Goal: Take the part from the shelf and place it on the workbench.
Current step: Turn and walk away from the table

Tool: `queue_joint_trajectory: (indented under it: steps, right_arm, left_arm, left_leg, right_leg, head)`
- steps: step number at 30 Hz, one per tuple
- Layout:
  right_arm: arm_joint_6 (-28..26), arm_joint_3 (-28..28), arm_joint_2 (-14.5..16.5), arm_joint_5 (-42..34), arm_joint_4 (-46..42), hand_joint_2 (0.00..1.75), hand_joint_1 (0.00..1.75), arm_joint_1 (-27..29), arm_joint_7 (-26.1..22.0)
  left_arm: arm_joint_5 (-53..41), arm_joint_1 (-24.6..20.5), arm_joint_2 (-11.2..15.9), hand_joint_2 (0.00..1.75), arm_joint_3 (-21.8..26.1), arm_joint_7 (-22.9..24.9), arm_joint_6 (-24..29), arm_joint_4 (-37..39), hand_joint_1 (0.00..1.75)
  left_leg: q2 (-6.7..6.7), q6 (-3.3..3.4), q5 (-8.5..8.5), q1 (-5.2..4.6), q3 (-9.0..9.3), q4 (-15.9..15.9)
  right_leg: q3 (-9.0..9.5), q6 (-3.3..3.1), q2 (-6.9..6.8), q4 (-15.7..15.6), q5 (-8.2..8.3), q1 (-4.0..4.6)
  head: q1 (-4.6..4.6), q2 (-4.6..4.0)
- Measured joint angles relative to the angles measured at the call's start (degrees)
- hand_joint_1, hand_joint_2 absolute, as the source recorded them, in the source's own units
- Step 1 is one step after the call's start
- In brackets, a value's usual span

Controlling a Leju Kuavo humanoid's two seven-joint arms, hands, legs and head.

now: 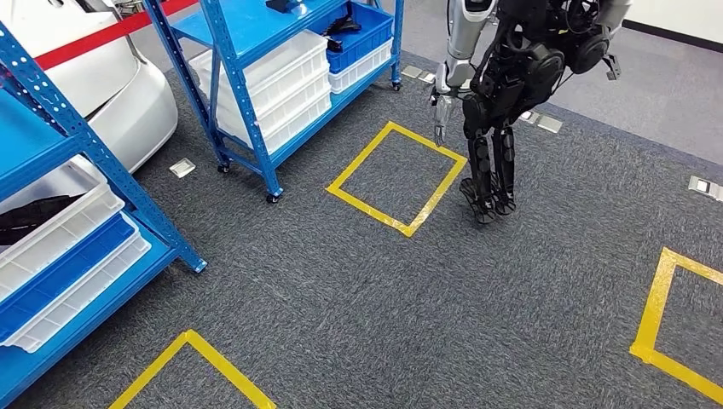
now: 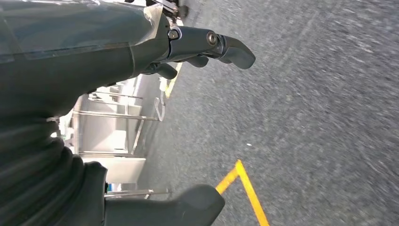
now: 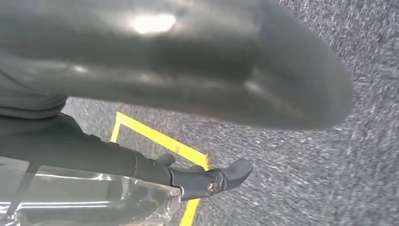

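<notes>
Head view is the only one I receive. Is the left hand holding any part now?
Observer: No. The left hand holds nothing; it hangs over grey carpet, digits apart.
Operator: And the right hand?
Observer: The right hand also holds nothing, as far as the blurred wrist view shows.
Operator: What lies near the left hand?
Observer: A corner of yellow tape on the floor.
</notes>
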Motion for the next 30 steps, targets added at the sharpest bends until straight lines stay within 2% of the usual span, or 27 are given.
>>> queue_joint_trajectory:
  steps: [1,3,4,6,7,8,9,10,11,13,14,15,16,18,19,21,22,23,24,25,26,27,29,30]
  right_arm:
    - [0.0,0.08,0.01,-0.02,0.01,0.0,0.0,0.01,-0.01]
    - [0.0,0.18,0.02,-0.15,0.0,0.0,0.0,-0.1,-0.02]
    - [0.0,0.21,0.01,-0.26,-0.01,0.0,0.0,-0.21,-0.03]
    - [-0.01,0.24,0.01,-0.54,-0.01,0.0,0.0,-0.32,-0.05]
    - [-0.01,0.23,0.0,-0.66,0.0,0.0,0.0,-0.27,-0.04]
    - [-0.01,0.23,0.01,-0.77,0.01,0.0,0.0,-0.17,-0.02]
    - [0.0,0.22,0.01,-0.83,0.0,0.0,0.0,-0.06,0.01]
    - [0.02,0.22,-0.03,-0.88,-0.01,0.0,0.0,0.02,0.05]
    - [0.05,0.22,-0.09,-0.89,-0.01,0.0,0.0,0.05,0.08]
    - [0.17,0.22,-0.24,-0.9,-0.02,0.0,0.0,0.04,0.1]
    - [0.24,0.22,-0.27,-0.87,-0.01,0.0,0.0,0.02,0.07]
    - [0.3,0.22,-0.26,-0.83,-0.01,0.0,0.0,-0.03,0.0]
    - [0.34,0.22,-0.22,-0.75,0.0,0.0,0.0,-0.12,-0.09]
    - [0.38,0.23,-0.12,-0.61,0.01,0.0,0.0,-0.31,-0.34]
    - [0.39,0.23,-0.07,-0.56,-0.01,0.0,0.0,-0.37,-0.45]
    - [0.41,0.24,0.02,-0.52,-0.03,0.0,0.0,-0.29,-0.56]
    - [0.41,0.24,0.0,-0.5,-0.03,0.0,0.0,-0.19,-0.58]
    - [0.41,0.24,0.0,-0.5,-0.03,0.0,0.0,-0.08,-0.58]
    - [0.42,0.24,0.01,-0.49,-0.02,0.0,0.0,0.01,-0.58]
    - [0.43,0.24,0.01,-0.48,-0.02,0.0,0.0,0.05,-0.59]
    - [0.48,0.25,0.01,-0.46,-0.02,0.0,0.0,0.05,-0.6]
    - [0.53,0.25,0.02,-0.43,-0.02,0.0,0.0,0.0,-0.6]
    - [0.69,0.28,0.14,-0.34,-0.02,0.0,0.0,-0.18,-0.61]
    - [0.74,0.3,0.21,-0.26,-0.02,0.0,0.0,-0.29,-0.61]
  left_arm:
    - [-0.03,-0.14,-0.01,1.75,0.0,-0.02,-0.02,-0.01,0.0]
    - [-0.07,-0.21,-0.03,1.75,0.0,-0.03,-0.13,-0.01,0.0]
    - [-0.09,-0.12,-0.05,1.75,0.0,-0.03,-0.26,-0.02,0.0]
    - [-0.21,-0.04,-0.07,1.75,0.0,-0.05,-0.62,-0.05,0.0]
    - [-0.35,-0.07,-0.08,1.75,0.0,-0.11,-0.86,-0.08,0.0]
    - [-0.57,-0.13,-0.09,1.75,0.0,-0.17,-1.12,-0.11,0.0]
    - [-0.82,-0.16,-0.14,1.75,0.0,-0.22,-1.41,-0.13,0.0]
    - [-1.04,-0.16,-0.17,1.75,0.0,-0.24,-1.72,-0.14,0.0]
    - [-1.22,-0.14,-0.22,1.75,0.0,-0.16,-1.96,-0.14,0.0]
    - [-1.55,-0.1,-0.25,1.75,0.0,0.02,-2.34,-0.14,0.0]
    - [-1.77,-0.11,-0.24,1.75,-0.01,0.14,-2.45,-0.15,0.0]
    - [-1.99,-0.11,-0.25,1.75,-0.01,0.23,-2.51,-0.15,0.0]
    - [-2.16,-0.1,-0.25,1.75,-0.01,0.37,-2.5,-0.15,0.0]
    - [-2.25,0.07,-0.27,1.75,0.0,0.59,-2.3,-0.16,0.0]
    - [-2.24,0.2,-0.27,1.75,0.0,0.67,-2.16,-0.16,0.0]
    - [-2.24,0.31,-0.27,1.75,0.0,0.72,-1.93,-0.16,0.0]
    - [-2.24,0.3,-0.3,1.75,0.0,0.73,-1.85,-0.16,0.0]
    - [-2.25,0.27,-0.32,1.75,0.0,0.74,-1.79,-0.16,0.0]
    - [-2.25,0.28,-0.32,1.75,0.0,0.74,-1.74,-0.16,0.0]
    - [-2.25,0.34,-0.33,1.75,0.0,0.75,-1.67,-0.16,0.0]
    - [-2.27,0.41,-0.34,1.75,0.0,0.78,-1.58,-0.16,0.0]
    - [-2.31,0.45,-0.33,1.75,0.01,0.85,-1.49,-0.16,0.0]
    - [-2.38,0.33,-0.26,1.75,0.02,1.0,-1.29,-0.23,0.0]
    - [-2.4,0.12,-0.22,1.75,0.02,1.06,-1.19,-0.29,0.0]
  left_leg:
    - [0.62,0.17,-0.11,-0.35,0.42,-1.0]
    - [-0.66,0.37,-0.06,-0.44,0.66,-1.63]
    - [-1.33,0.53,0.24,-0.34,1.0,-2.16]
    - [-2.67,1.04,0.96,0.04,1.71,-3.2]
    - [-3.31,1.18,1.06,0.04,1.79,-3.34]
    - [-4.08,1.32,1.1,0.08,1.78,-3.35]
    - [-4.9,1.33,1.09,0.09,1.79,-3.34]
    - [-5.78,1.29,1.06,0.14,1.86,-3.31]
    - [-6.64,1.19,1.0,0.23,1.97,-3.25]
    - [-8.2,0.7,0.69,0.5,2.14,-2.88]
    - [-8.86,0.28,0.36,0.48,2.14,-2.49]
    - [-9.34,-0.12,0.04,0.44,2.06,-2.17]
    - [-9.72,-0.49,-0.23,0.36,1.96,-1.98]
    - [-10.24,-0.94,-0.39,0.5,1.87,-1.93]
    - [-9.77,-1.14,-0.63,0.59,1.73,-1.56]
    - [-7.49,-1.63,-2.79,0.76,0.09,1.95]
    - [-6.1,-1.91,-4.66,0.8,-1.6,5.29]
    - [-5.29,-2.13,-6.5,0.89,-3.65,9.08]
    - [-4.92,-2.24,-7.66,0.97,-5.42,12.28]
    - [-4.75,-2.22,-7.82,1.01,-6.45,13.96]
    - [-4.6,-2.05,-6.87,1.0,-6.28,13.41]
    - [-4.29,-1.73,-5.13,0.92,-4.93,10.74]
    - [-1.98,-0.7,-1.74,0.4,-0.62,2.89]
    - [-0.83,-0.32,-0.95,0.08,0.87,0.17]
  right_leg:
    - [0.2,0.24,-0.59,-0.05,-0.21,0.07]
    - [0.66,0.72,-1.63,-0.2,-0.5,0.15]
    - [0.74,0.94,-1.22,0.11,-0.76,0.12]
    - [-0.78,0.93,1.65,3.69,-2.56,0.12]
    - [-2.51,0.73,3.3,7.25,-4.04,-0.02]
    - [-4.63,0.55,4.31,11.24,-5.57,-0.04]
    - [-6.51,0.61,4.67,14.49,-6.53,-0.08]
    - [-7.63,0.96,4.8,16.02,-6.57,-0.13]
    - [-7.55,1.56,4.9,15.05,-5.52,-0.21]
    - [-4.75,3.01,5.95,7.71,-1.64,-0.71]
    - [-3.29,3.26,6.68,4.03,-0.06,-0.89]
    - [-2.32,3.08,7.2,1.62,0.9,-0.97]
    - [-1.93,2.57,7.48,0.56,1.26,-0.89]
    - [-1.65,1.26,6.76,0.52,1.4,-0.77]
    - [-1.49,0.79,6.39,0.46,1.5,-0.84]
    - [-1.32,0.16,5.43,0.34,1.62,-0.98]
    - [-1.36,-0.03,4.87,0.33,1.56,-0.81]
    - [-1.42,-0.16,4.26,0.34,1.46,-0.66]
    - [-1.52,-0.26,3.62,0.35,1.38,-0.49]
    - [-1.61,-0.38,2.96,0.35,1.27,-0.35]
    - [-1.6,-0.46,2.32,0.34,1.13,-0.23]
    - [-1.52,-0.53,1.71,0.33,0.96,-0.13]
    - [-0.94,-0.46,0.61,0.26,0.57,0.04]
    - [-0.66,-0.28,0.15,0.21,0.38,0.04]
  head:
    - [0.01,0.0]
    - [0.03,0.0]
    - [0.07,0.0]
    - [0.15,0.0]
    - [0.21,0.0]
    - [0.25,0.0]
    - [0.31,0.0]
    - [0.33,0.0]
    - [0.35,0.0]
    - [0.4,0.0]
    - [0.47,0.0]
    - [0.51,0.0]
    - [0.54,0.0]
    - [0.48,0.0]
    - [0.44,0.0]
    - [0.19,0.0]
    - [0.05,0.0]
    - [-0.06,0.0]
    - [-0.06,0.0]
    - [-0.07,0.0]
    - [-0.07,0.0]
    - [-0.07,0.0]
    - [0.02,0.0]
    - [0.06,0.0]
